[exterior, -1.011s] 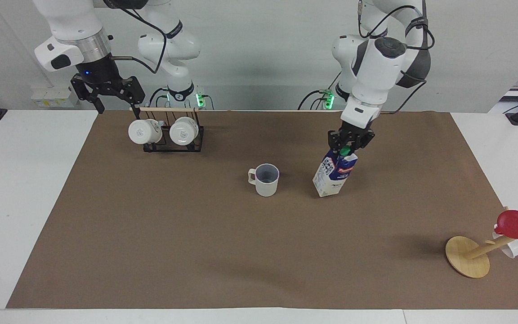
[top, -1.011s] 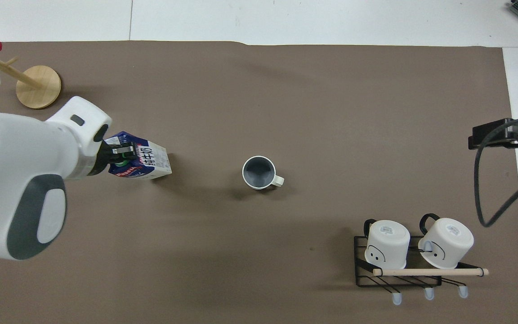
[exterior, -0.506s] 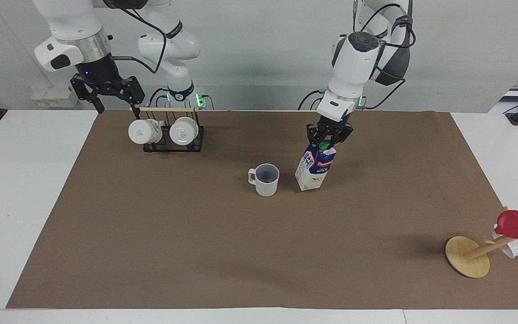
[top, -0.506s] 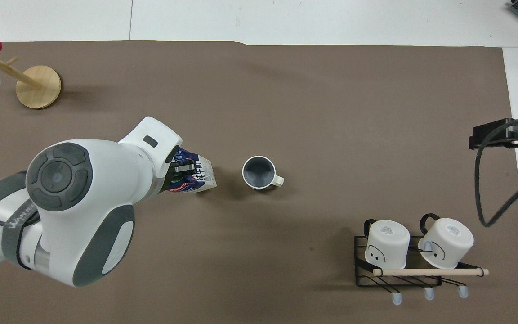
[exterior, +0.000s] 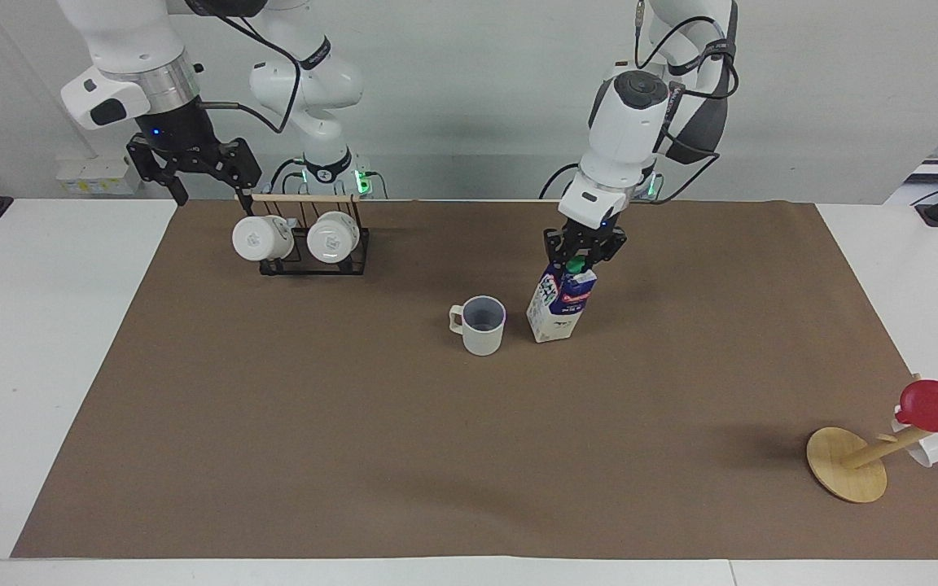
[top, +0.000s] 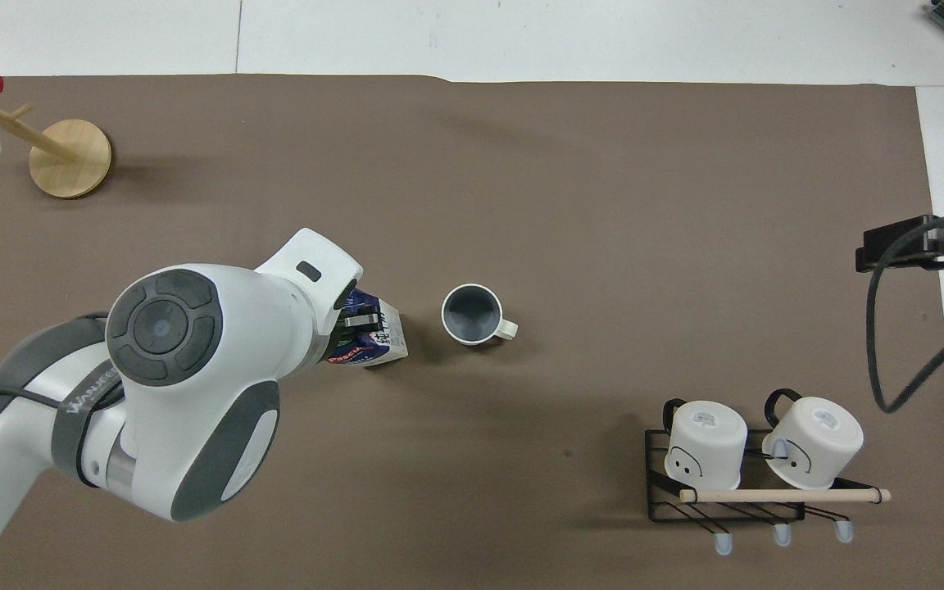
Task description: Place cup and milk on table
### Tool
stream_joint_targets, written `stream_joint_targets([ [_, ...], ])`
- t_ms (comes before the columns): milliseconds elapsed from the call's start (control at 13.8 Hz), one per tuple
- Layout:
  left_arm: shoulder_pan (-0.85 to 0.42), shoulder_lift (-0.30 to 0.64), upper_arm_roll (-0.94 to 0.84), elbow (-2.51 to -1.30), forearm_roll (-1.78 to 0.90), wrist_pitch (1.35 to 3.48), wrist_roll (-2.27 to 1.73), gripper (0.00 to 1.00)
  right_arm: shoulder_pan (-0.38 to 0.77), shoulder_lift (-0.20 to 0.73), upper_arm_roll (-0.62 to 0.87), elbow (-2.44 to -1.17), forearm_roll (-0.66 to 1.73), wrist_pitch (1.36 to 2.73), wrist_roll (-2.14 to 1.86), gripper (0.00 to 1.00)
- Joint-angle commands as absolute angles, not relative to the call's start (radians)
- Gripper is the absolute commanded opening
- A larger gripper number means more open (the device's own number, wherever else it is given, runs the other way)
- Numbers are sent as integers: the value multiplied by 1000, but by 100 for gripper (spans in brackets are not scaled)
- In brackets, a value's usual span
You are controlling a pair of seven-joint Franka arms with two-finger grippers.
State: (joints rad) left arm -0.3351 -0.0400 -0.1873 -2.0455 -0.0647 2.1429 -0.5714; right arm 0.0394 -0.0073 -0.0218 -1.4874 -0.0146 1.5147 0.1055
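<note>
Two task things on your desk (exterior: 46, 342), mid brown paper sheet (exterior: 355, 423). Milk (exterior: 560, 303): tall blue-white carton, green cap, red band, tilted, just beside cup (exterior: 481, 325) toward left arm's end; base contact with paper hard to judge. Left tool (exterior: 582, 247) pinching carton top. Cup: pale grey-beige, upright, blue-grey inside, looks empty. Right tool (exterior: 192, 167) waits over desk edge near rack (exterior: 314, 256) holding two white mugs (exterior: 261, 238); its fingers spread.

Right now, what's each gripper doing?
Left gripper: shut on the milk beside the cup.
Right gripper: open, waiting near the rack.
</note>
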Motion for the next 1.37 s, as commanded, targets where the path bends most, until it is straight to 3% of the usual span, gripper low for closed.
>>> stream_joint_targets([
  [0, -356, -43, -172, -2049, -57, 2161, -597, 72, 25, -23, -18, -1509, 0, 1531, 80, 100],
  [144, -368, -43, -172, -2042, -57, 2161, -620, 100, 25, -23, -18, -1508, 2, 1531, 80, 100],
  [578, -350, -72, -161, -1922, -52, 2013, -617, 100, 25, -23, -18, -1508, 6, 1531, 80, 100],
  [1300, -26, -144, -152, -1747, -48, 1617, -209, 100, 25, -23, -18, -1508, 9, 1531, 80, 100],
])
